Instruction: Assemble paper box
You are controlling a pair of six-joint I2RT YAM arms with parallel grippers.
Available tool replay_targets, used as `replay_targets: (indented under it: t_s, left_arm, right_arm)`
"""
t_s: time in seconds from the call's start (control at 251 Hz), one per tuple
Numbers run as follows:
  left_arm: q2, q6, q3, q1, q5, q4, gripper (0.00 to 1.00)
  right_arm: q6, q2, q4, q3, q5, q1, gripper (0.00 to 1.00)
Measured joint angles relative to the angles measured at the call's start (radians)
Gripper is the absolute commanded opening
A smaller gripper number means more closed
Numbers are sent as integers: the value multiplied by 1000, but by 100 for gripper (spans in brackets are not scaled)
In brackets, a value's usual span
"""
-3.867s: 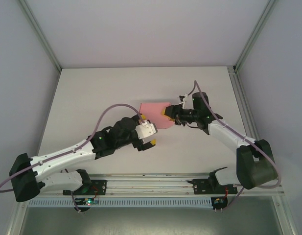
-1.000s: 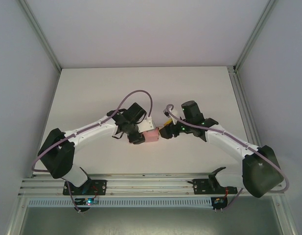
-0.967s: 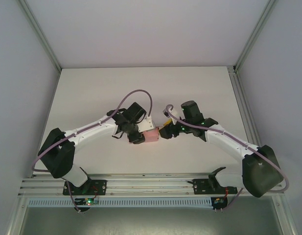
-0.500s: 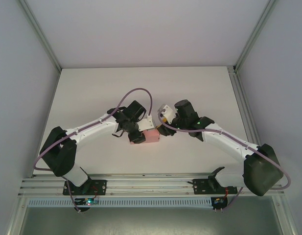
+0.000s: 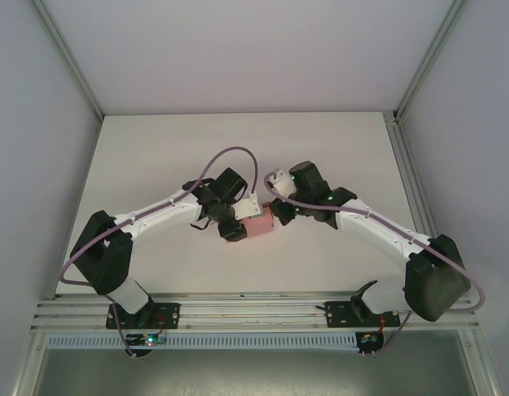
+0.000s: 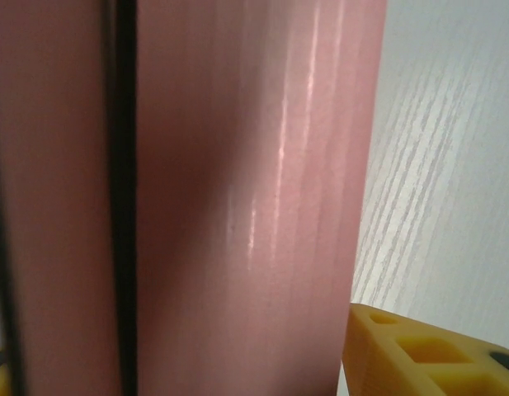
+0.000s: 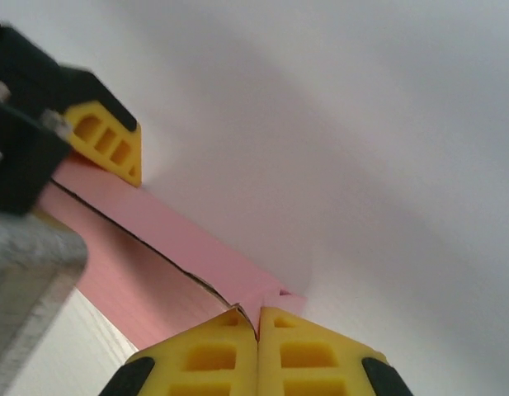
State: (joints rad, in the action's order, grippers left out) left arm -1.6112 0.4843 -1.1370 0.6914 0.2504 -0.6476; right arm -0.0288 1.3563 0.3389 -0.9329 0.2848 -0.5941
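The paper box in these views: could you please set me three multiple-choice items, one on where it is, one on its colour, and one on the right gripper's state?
1. Where is the paper box?
A. Against the back wall.
B. Between the left gripper and the right gripper, near the middle of the table.
C. On the right arm's base.

2. What colour is the paper box?
A. Green.
B. White.
C. Pink.

3. How do the right gripper's fingers stand?
A. Closed together.
B. Wide apart.
C. Spread around a cable.

Answers:
1 B: the top view shows one gripper at each end of it.
2 C: all three views show plain pink card.
3 A: the right wrist view shows the yellow fingers touching each other at the box's edge.
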Motion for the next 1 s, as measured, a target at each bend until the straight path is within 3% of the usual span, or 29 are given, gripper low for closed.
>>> replay_targets:
  t_s: [0.323, 0.491, 0.666, 1.002]
  left_arm:
    - [-37, -27, -40, -5, -26, -14, 54]
    - [-45, -30, -50, -6, -26, -23, 54]
    - [-47, -30, -54, -5, -25, -35, 54]
    - [-66, -29, -78, -3, -34, -64, 54]
  right_arm:
    - [307, 60, 97, -89, 9, 8, 0]
    - [412, 111, 144, -138, 123, 60, 0]
    - [484, 143, 174, -166, 254, 108, 0]
    - [528, 229, 248, -251, 370, 155, 0]
